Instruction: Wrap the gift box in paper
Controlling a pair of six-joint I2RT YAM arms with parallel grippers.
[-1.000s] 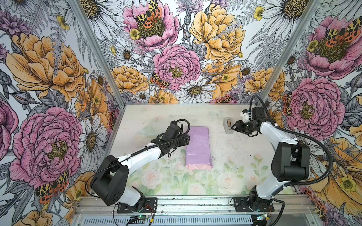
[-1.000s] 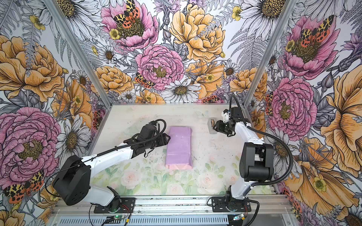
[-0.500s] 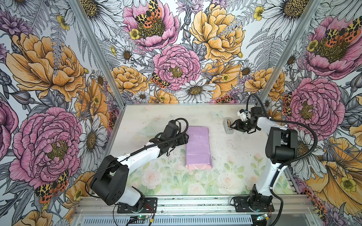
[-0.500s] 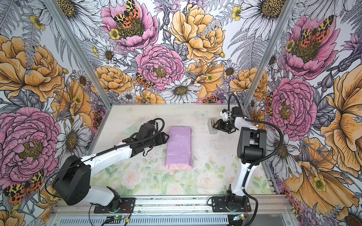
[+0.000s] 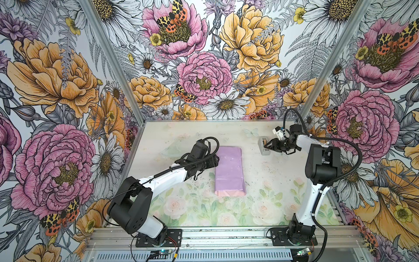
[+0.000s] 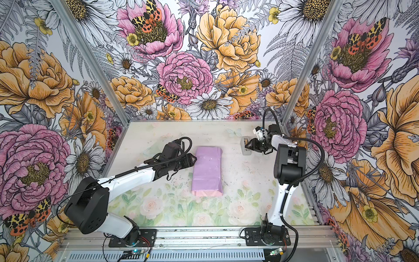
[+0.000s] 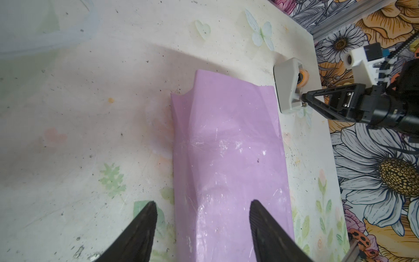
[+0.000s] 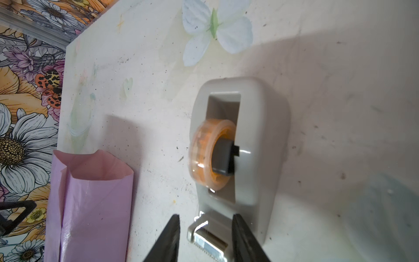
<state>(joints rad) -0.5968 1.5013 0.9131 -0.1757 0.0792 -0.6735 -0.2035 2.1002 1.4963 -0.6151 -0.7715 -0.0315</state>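
Note:
The paper (image 5: 229,172) (image 6: 207,171) lies mid-table folded into a long lilac tube, pale pink showing at its near end. The gift box is hidden. My left gripper (image 5: 217,161) (image 6: 193,160) hovers open at the tube's left edge; in the left wrist view its fingers straddle that edge (image 7: 202,204) of the paper (image 7: 226,158) without gripping. My right gripper (image 5: 267,146) (image 6: 248,145) is at the grey tape dispenser (image 5: 263,148) (image 8: 256,136). Its jaws (image 8: 205,216) stand apart on either side of the cutter blade. The tube's far open end (image 8: 90,204) shows in the right wrist view.
The dispenser (image 6: 245,148) (image 7: 286,90) stands at the back right, close to the wall and corner post (image 5: 317,79). A clear, filmy scrap (image 7: 45,22) lies at the back left of the table. The arm bases sit on the front rail (image 5: 215,236).
The right arm's elbow has swung back toward the wall while its gripper stayed at the dispenser's cutter, and its jaws have narrowed. The left arm and the paper have not moved.

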